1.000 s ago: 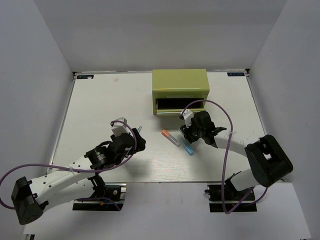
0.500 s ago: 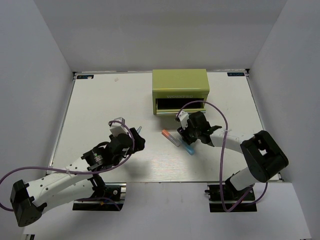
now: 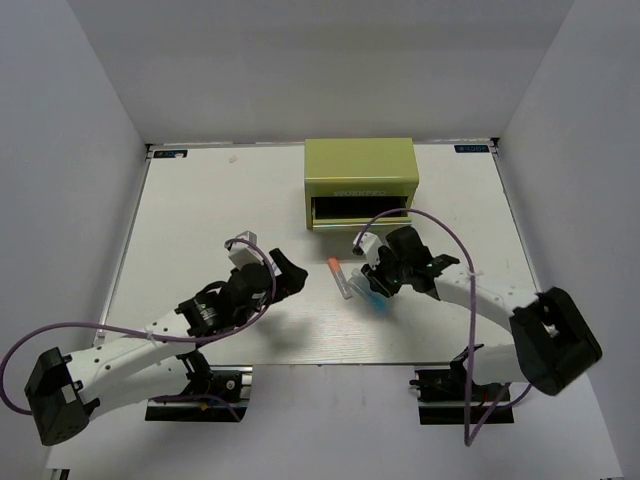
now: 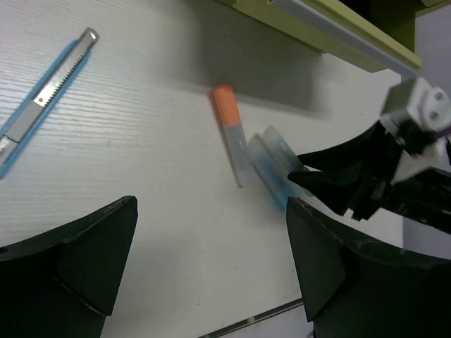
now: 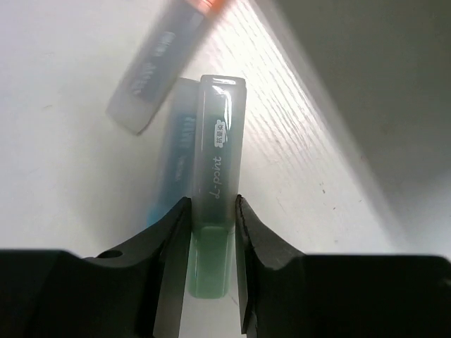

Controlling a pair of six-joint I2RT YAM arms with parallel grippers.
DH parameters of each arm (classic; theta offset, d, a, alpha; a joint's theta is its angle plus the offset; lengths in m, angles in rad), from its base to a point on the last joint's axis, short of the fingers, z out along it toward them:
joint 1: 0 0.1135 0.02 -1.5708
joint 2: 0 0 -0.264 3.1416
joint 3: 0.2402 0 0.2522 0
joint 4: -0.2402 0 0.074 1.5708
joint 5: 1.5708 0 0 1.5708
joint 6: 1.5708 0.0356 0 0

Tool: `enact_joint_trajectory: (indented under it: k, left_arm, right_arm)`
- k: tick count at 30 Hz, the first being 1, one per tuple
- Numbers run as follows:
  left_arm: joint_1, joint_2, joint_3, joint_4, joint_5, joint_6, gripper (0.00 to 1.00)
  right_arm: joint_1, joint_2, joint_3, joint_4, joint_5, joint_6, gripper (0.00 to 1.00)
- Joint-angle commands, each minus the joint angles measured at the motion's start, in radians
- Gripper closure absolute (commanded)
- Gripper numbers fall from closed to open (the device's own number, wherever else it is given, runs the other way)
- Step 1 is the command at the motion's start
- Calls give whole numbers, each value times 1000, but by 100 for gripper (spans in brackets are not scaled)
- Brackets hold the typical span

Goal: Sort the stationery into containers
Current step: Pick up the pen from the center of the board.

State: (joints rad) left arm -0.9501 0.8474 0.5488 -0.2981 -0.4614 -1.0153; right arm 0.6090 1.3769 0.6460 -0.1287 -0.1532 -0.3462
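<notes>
Teal-bodied, the green-tipped pen (image 5: 217, 141) lies at the centre of the right wrist view, pinched on both sides by the right gripper (image 5: 211, 208). The blue pen (image 5: 175, 148) touches its left side, and the orange-tipped lilac pen (image 5: 151, 77) lies upper left. The left gripper (image 4: 211, 211) gapes wide and holds nothing; the slim light blue piece (image 4: 42, 98) lies upper left in its view. The olive chest (image 3: 360, 165), top centre, has one drawer (image 3: 360, 208) open — no pen shows inside, so all four seem left to sort.
</notes>
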Motion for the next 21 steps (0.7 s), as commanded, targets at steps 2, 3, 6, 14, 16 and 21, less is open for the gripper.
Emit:
enact_joint_trajectory:
  k: [2, 3, 6, 14, 16, 21]
  left_arm:
    - [5, 47, -20, 131, 50, -143, 2]
    - [5, 71, -20, 140, 50, -161, 2]
    - [5, 107, -10, 152, 72, -221, 2]
    - [5, 235, 32, 215, 106, -301, 1]
    - [5, 288, 56, 205, 81, -301, 1]
    - [5, 407, 149, 151, 50, -301, 1]
  right_arm:
    - [5, -181, 67, -144, -195, -186, 96]
    - [5, -203, 104, -185, -235, -254, 96]
    - [3, -265, 190, -287, -351, -365, 96]
    - [-5, -199, 371, -229, -200, -491, 97]
    - [-8, -150, 403, -192, -158, -540, 99]
    - [-17, -56, 507, -161, -86, -616, 99]
